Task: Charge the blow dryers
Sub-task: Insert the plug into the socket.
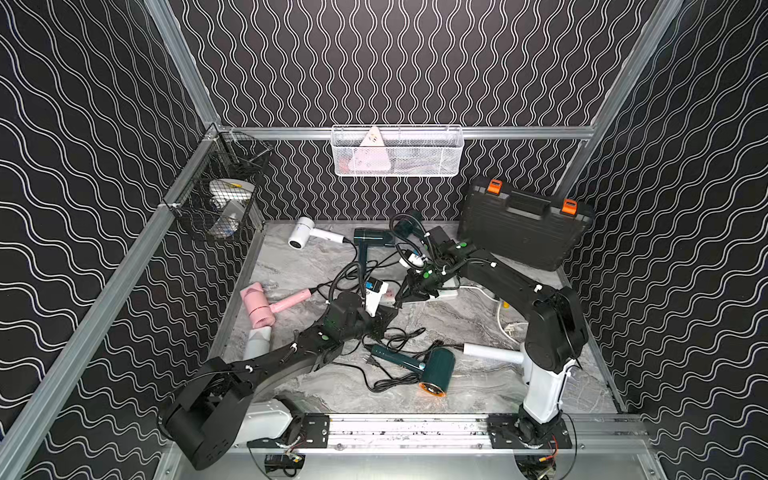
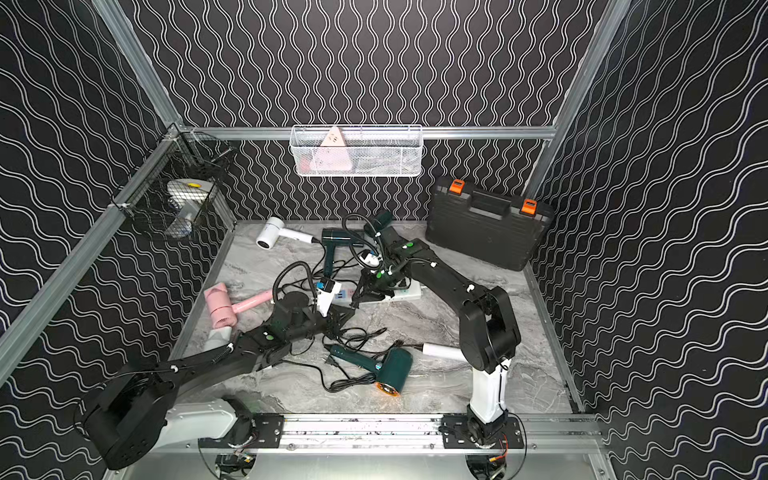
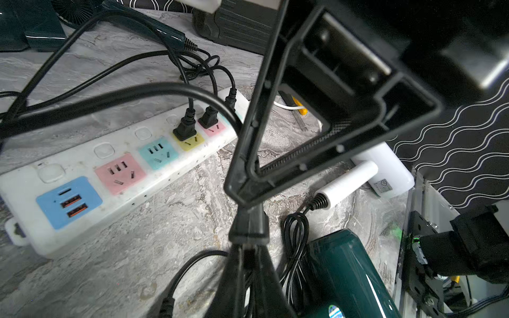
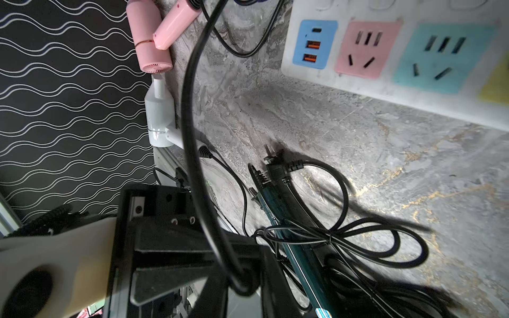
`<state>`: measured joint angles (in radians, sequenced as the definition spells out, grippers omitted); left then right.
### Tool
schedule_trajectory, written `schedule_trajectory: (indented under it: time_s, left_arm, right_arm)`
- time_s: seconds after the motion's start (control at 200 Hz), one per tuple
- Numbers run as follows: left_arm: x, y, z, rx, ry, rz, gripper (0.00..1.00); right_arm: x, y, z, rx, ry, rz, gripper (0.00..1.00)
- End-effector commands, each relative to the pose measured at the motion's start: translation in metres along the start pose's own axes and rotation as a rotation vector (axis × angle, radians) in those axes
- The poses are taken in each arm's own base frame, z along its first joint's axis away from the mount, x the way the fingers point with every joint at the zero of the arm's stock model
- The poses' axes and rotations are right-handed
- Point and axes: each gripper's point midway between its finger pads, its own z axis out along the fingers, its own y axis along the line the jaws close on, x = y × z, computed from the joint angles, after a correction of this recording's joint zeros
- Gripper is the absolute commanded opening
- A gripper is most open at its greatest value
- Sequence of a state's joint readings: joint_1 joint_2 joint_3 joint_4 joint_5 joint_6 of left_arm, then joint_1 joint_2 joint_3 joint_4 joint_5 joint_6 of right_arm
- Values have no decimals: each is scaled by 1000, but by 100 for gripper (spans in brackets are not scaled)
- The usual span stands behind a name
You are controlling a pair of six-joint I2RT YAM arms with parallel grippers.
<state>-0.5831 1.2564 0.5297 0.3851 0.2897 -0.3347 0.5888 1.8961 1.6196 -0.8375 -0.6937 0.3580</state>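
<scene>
Blow dryers (image 2: 394, 370), small and hammer-shaped, short barrel on a straight handle, each trailing a thin black cord; scattered over the grey marbled table (image 1: 457, 328). Item: front dark green dryer (image 1: 438, 365), at front centre, on its side, orange ring at its mouth, cord in loose loops, loose plug (image 4: 272, 162) lying flat on the table by the handle end. Item: pink dryer (image 1: 259, 305), at the left edge. Item: left white dryer (image 1: 257, 343), just in front of the pink one, partly under the left arm. Item: rear white dryer (image 1: 301, 237) and rear dark green dryer (image 1: 372, 241), side by side at the back. Item: white handle (image 1: 492, 353), its barrel hidden behind the right arm. Power strip (image 3: 82, 154), long, white, coloured sockets, at table centre; black plugs (image 3: 187, 128) seated in three sockets at one end. Left gripper (image 1: 382, 322), jaws pressed together, well above the cords just in front of the strip. Right gripper (image 1: 402, 300), just beside it, over the strip; whether its jaws are apart or together cannot be told. Black toolcase (image 1: 523, 232), orange latches, leaning in the rear right corner.
</scene>
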Motion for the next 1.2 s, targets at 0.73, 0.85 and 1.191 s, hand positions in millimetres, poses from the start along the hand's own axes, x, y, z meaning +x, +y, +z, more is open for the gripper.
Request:
schedule_trajectory:
  time_s: [0.73, 0.85, 1.191]
  left_arm:
    - [-32, 103, -37, -360, -163, -361, 99]
    - [-30, 119, -39, -409, -190, -391, 99]
    - [-20, 139, -59, -534, -218, -327, 99]
  right_arm:
    - [-67, -70, 12, 402, -390, -88, 0]
    - [-79, -76, 11, 470, -469, -109, 0]
    - [-96, -84, 16, 626, -572, -148, 0]
